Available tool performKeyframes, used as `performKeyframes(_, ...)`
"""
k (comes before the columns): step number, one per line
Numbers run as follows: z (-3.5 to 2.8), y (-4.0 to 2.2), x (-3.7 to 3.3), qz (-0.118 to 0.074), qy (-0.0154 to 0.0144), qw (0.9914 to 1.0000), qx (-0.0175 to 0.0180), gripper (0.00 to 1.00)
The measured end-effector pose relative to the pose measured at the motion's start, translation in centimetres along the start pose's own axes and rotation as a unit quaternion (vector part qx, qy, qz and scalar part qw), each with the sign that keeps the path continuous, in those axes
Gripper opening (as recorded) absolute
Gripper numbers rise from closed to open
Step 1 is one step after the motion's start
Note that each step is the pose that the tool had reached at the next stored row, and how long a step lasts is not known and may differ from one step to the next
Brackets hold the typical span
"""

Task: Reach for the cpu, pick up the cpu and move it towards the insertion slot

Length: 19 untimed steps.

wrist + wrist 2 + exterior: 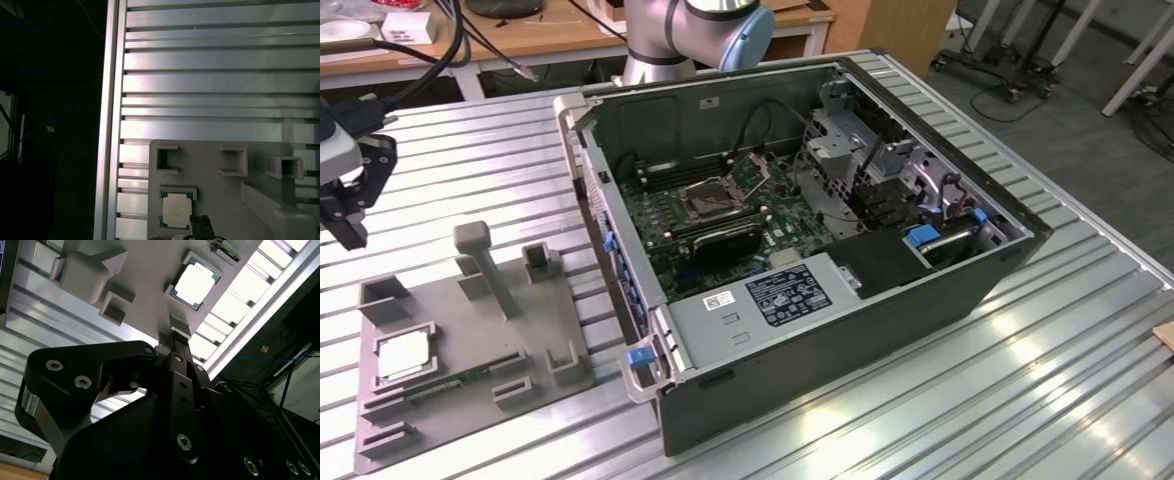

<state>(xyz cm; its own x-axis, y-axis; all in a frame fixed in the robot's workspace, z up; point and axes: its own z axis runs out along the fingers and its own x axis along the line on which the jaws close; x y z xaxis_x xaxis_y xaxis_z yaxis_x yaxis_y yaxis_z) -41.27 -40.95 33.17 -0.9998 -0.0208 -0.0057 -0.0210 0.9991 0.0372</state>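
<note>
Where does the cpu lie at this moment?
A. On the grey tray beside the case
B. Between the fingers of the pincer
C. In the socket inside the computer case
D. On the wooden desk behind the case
A: the cpu lies flat in a recess of the grey tray, which stands on the slatted table at the exterior view's left of the case.

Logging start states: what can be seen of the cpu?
The cpu is a small, flat, square chip: shiny silver-grey metal top, narrow rim. It lies flat, top up, in a recess of the grey tray, near a narrow green strip. Only the tray touches it; the gripper hangs clear of it.
</note>
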Motion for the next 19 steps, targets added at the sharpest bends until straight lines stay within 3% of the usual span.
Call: performKeyframes(19, 0.34, -0.01, 0.14, 0.000, 0.0000, 1.00000, 0.0000, 0.11)
